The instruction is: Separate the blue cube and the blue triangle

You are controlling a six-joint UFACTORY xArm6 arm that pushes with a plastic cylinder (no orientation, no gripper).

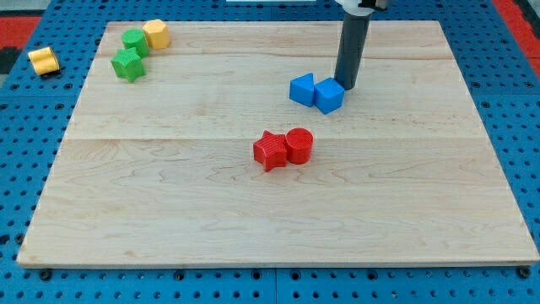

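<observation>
The blue cube point(329, 96) and the blue triangle point(301, 89) sit side by side and touching, above the board's middle, the triangle on the view's left of the cube. My tip point(346, 86) is at the cube's upper right, right against it or nearly so. The dark rod rises from there to the view's top.
A red star point(270, 151) and a red cylinder point(299, 145) touch each other near the board's centre. At the top left are a green cylinder point(134, 40), a green star point(128, 65) and a yellow block point(156, 34). Another yellow block point(42, 60) lies off the wooden board point(169, 194).
</observation>
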